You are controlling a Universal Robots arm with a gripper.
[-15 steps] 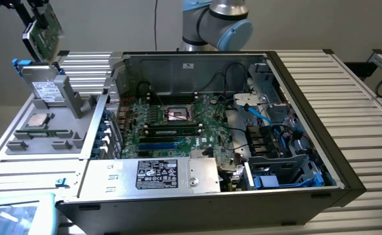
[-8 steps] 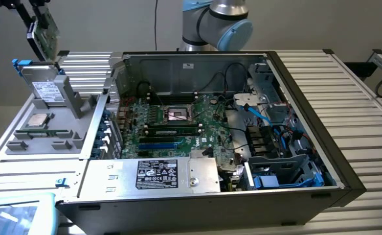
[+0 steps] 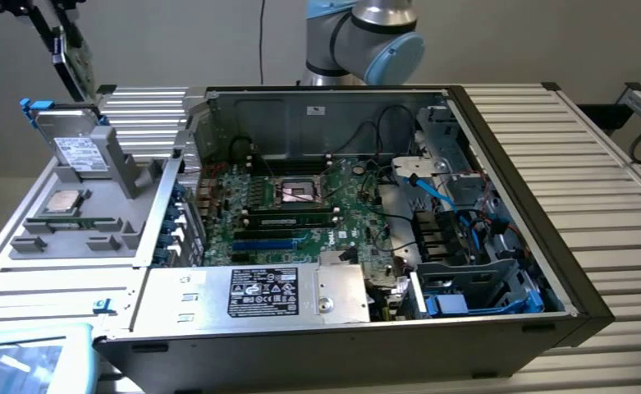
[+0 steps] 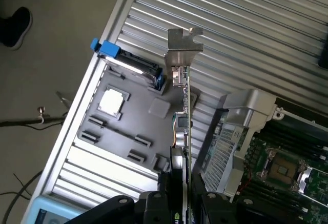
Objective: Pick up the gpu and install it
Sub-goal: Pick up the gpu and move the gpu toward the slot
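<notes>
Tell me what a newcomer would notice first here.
The open grey metal computer case, its large green motherboard exposed, sits on the ribbed aluminium table. Beside it, over the grey plastic parts tray, the black pincer grips a thin green expansion card with a silver bracket, held edge-on and clear of the case.

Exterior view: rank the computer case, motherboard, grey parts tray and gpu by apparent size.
1. computer case
2. motherboard and grey parts tray: they look about alike, so not ranked against each other
3. gpu: plainly the smallest as seen
</notes>
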